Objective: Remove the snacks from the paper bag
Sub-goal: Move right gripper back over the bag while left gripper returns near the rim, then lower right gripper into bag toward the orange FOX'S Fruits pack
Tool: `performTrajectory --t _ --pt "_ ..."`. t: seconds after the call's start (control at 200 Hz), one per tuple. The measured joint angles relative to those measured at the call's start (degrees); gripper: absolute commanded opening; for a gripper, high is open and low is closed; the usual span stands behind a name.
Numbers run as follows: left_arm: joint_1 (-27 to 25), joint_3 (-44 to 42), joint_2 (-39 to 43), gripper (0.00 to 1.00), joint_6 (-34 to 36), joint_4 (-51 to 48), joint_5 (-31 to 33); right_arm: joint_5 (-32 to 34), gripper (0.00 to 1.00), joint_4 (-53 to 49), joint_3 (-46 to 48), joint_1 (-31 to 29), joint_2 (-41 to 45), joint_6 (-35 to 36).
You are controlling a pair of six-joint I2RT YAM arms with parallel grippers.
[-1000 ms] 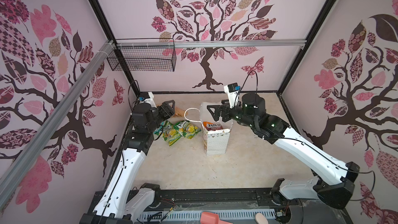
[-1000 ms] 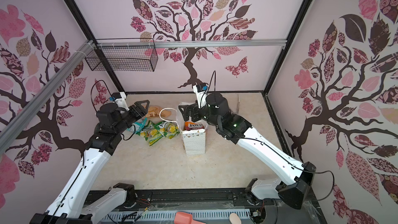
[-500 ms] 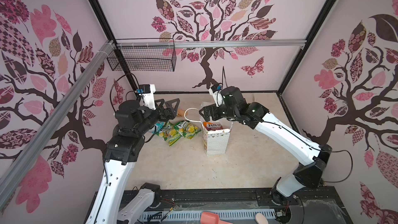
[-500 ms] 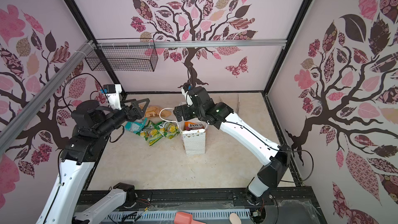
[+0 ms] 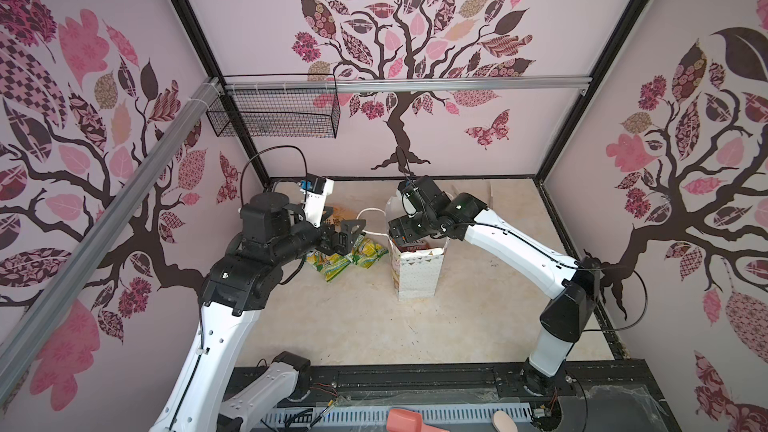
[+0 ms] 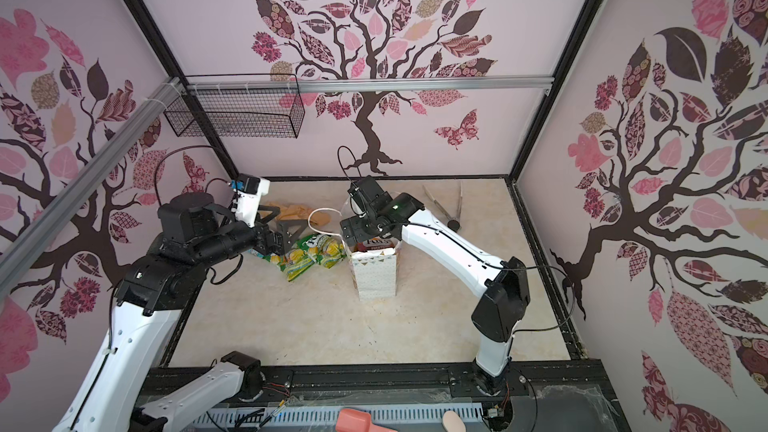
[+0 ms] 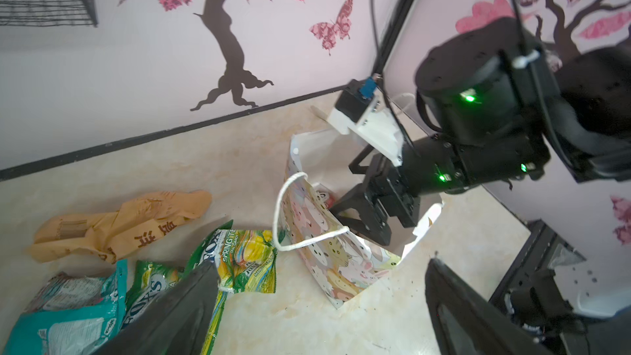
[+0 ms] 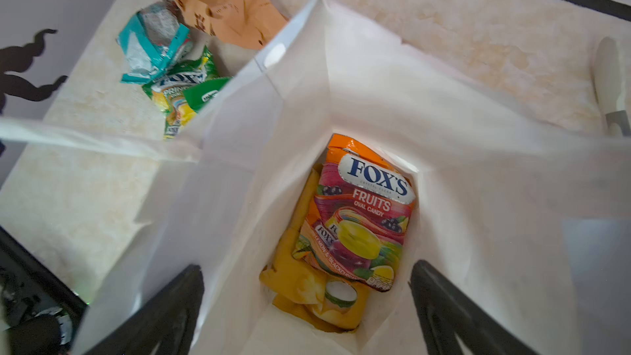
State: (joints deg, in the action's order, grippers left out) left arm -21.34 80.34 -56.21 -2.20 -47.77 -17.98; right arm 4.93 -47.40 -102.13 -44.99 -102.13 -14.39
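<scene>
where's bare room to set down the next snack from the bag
Free: the wide floor between the bag and the front rail; also right of the bag. Crowded: left of the bag, where packets pile below the left end effector.

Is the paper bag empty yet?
Not empty: the right wrist view shows the paper bag holding an orange Fox's packet atop a yellow packet.

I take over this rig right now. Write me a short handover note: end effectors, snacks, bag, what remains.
Left end effector: open, empty, above the snacks lying on the table.
Right end effector: open, empty, at the mouth of the paper bag.
Done, out on the table: teal packet, two green-and-yellow packets, tan-orange packet.
To take out: orange Fruits packet on a yellow packet.
</scene>
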Motion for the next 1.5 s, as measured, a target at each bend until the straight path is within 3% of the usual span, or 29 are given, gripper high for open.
performTrajectory --t 0.14,0.315,0.915,1.5 --pt "-8.7 1.8 -2.3 0.98 4.2 -2.9 5.4 1.7 0.97 -0.6 0.0 0.0 -1.6 0.5" --pt "-13.8 2.1 -4.6 0.98 7.4 -5.0 11.2 3.1 0.96 -0.6 0.6 0.0 -2.7 0.9" --pt "-14.1 2.1 -4.5 0.99 8.3 -5.0 13.4 4.5 0.96 -0.2 5.5 0.0 -8.2 1.3" --pt "-14.3 2.1 -4.2 0.99 8.3 -4.9 13.4 3.9 0.94 7.0 12.5 0.4 -14.8 0.4"
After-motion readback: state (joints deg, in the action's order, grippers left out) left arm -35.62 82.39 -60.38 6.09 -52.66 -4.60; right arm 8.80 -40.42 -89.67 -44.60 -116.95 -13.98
